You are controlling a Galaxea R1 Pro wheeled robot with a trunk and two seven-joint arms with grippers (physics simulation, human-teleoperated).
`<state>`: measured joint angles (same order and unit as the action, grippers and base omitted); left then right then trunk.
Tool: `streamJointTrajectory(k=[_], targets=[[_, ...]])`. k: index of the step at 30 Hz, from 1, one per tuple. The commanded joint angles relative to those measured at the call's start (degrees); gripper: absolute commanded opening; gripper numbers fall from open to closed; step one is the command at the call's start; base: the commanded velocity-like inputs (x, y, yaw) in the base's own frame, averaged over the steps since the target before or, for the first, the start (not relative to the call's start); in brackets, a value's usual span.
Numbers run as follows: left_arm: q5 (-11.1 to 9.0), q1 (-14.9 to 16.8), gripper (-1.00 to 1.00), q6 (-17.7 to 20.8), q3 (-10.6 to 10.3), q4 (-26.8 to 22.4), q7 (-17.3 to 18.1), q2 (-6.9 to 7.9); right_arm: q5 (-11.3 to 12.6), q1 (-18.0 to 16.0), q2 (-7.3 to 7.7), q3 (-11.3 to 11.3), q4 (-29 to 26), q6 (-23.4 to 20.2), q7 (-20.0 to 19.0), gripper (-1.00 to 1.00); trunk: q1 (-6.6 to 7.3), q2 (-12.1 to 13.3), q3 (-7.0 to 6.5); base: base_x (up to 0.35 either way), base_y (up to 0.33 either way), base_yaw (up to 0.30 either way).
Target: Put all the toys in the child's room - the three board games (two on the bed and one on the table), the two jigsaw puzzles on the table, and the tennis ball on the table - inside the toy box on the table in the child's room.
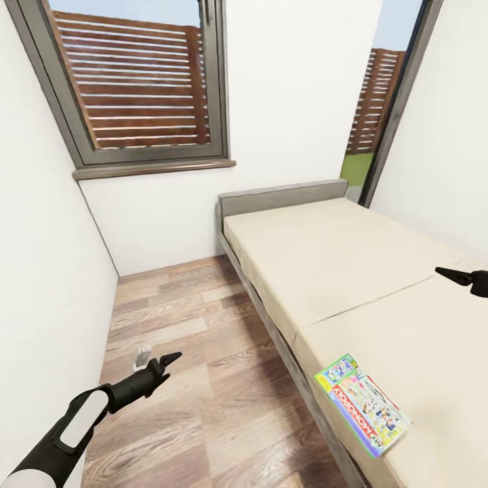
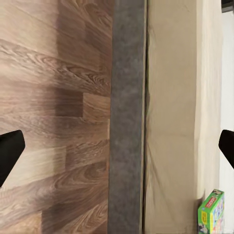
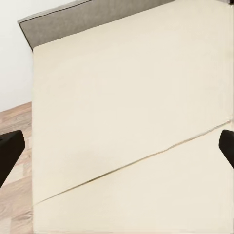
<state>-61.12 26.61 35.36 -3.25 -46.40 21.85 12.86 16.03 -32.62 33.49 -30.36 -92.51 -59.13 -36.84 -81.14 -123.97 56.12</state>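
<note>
Monopoly board game (image 1: 362, 405) is lying at lower right on the bed (image 1: 379, 271), long axis slanting toward the corner. I am holding both my left gripper (image 1: 165, 361) and my nearer right gripper (image 1: 453, 274) open, empty.

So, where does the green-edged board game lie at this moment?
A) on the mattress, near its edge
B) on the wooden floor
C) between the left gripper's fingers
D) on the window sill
A: the green-edged board game lies flat on the cream mattress, close to the edge facing the floor; no gripper touches it.
</note>
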Motion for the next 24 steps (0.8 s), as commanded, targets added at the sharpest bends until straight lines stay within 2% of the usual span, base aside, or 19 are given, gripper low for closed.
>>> streamJointTrajectory(k=[1,13,24], targets=[[-0.3,0.0,1.00,0.2,-0.1,0.0,0.0,0.06,-0.3,-0.1,-0.01,-0.1,0.0,-0.3,-0.4,1.00,0.01,0.0,0.05,0.001,0.000,-0.293],[-0.3,0.0,1.00,0.1,0.1,0.0,0.0,0.06,-0.3,-0.1,0.00,-0.1,0.0,-0.3,-0.4,1.00,0.01,0.0,0.05,0.001,0.000,-0.284],[-0.1,0.2,1.00,0.1,-0.1,0.5,-0.4,-0.05,-0.3,-0.1,-0.01,0.1,0.0,0.3,-0.4,1.00,0.01,0.0,0.05,0.106,0.000,-0.042]])
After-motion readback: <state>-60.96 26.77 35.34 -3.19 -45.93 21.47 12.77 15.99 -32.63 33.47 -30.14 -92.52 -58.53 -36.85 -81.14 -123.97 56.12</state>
